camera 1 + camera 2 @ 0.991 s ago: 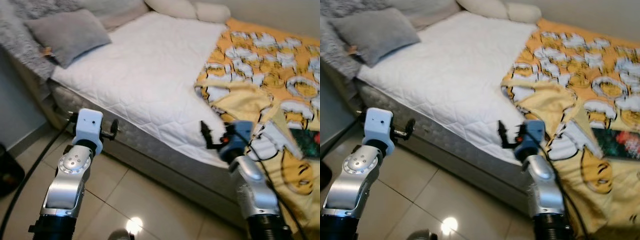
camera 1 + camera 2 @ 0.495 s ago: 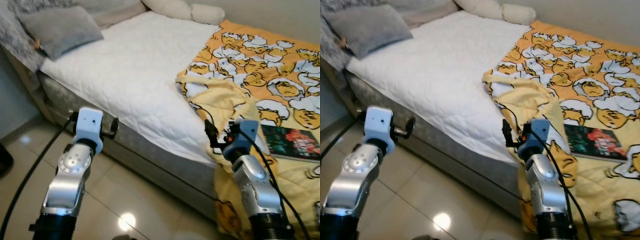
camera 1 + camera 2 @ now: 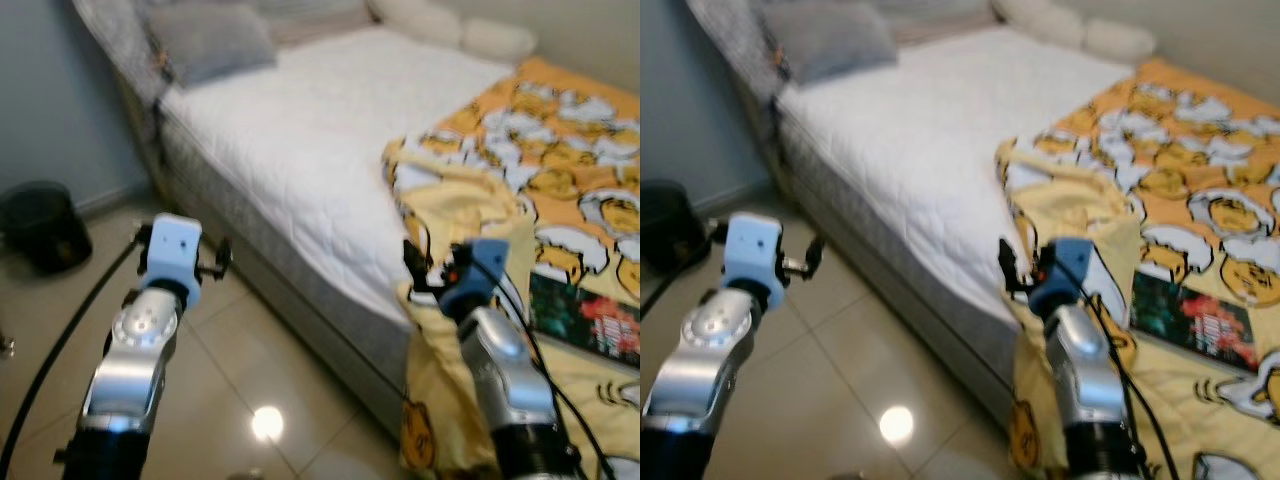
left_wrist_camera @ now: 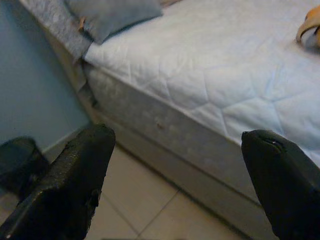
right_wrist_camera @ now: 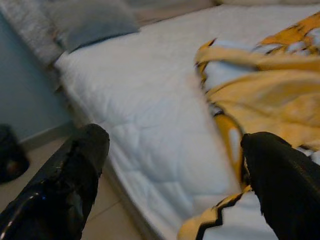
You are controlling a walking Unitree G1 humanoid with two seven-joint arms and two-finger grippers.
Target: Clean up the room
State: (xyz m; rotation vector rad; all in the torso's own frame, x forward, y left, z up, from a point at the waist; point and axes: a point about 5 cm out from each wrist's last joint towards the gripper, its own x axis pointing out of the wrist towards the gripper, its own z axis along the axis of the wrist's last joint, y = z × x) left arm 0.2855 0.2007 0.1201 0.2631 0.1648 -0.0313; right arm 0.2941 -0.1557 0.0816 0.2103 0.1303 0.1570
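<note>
The yellow blanket (image 3: 520, 190) with cartoon faces lies crumpled on the bed (image 3: 330, 140), from the middle of the head view out to 3 o'clock, with one edge hanging down the side toward the floor (image 3: 270, 380) at 5 o'clock, and a dark book (image 3: 585, 315) rests on it at 3 o'clock. The right gripper (image 5: 170, 190) is up by the bed edge just beside the blanket with its fingers spread wide and holding nothing, and the left gripper (image 4: 185, 180) is over the floor at 8 o'clock, spread wide too. A gray pillow (image 3: 205, 40) sits at 11 o'clock, white pillows (image 3: 455, 25) at 1 o'clock, and a black bin (image 3: 40, 225) at 9 o'clock.

Both hands (image 4: 180, 190) (image 5: 175, 185) raised, fingers spread
</note>
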